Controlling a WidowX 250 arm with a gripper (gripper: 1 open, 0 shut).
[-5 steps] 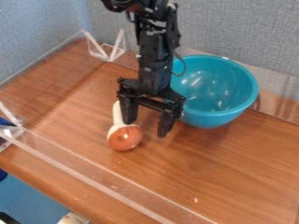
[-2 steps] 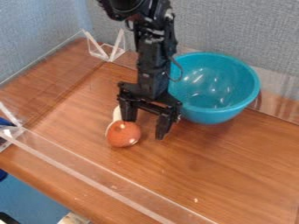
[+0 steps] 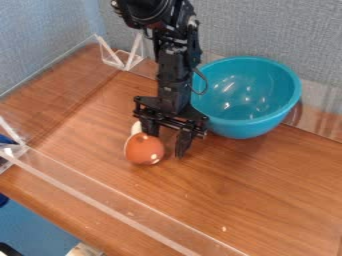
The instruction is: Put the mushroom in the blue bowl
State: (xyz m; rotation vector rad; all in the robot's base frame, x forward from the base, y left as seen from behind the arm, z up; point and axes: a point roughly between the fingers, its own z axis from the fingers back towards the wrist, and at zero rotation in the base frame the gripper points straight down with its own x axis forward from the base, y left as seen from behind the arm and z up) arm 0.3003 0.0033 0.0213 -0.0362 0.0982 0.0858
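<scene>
all-black arm (image 3: 171, 50), slim boxy links stacked into a narrow column, bulkier rounded joint housing at the top, thin dark cable running alongside it, ending in a black gripper (image 3: 167, 137) with a flat crossbar and thin straight jaws, no markings legible

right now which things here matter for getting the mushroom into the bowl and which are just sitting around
Part of the job:
- mushroom, lying on the table, fingers mostly to the right of it
- blue bowl, empty, just behind the arm
- gripper, pointing down over the mushroom

Just lying about:
- clear plastic wall along the table edge
- white stand at the back
</scene>
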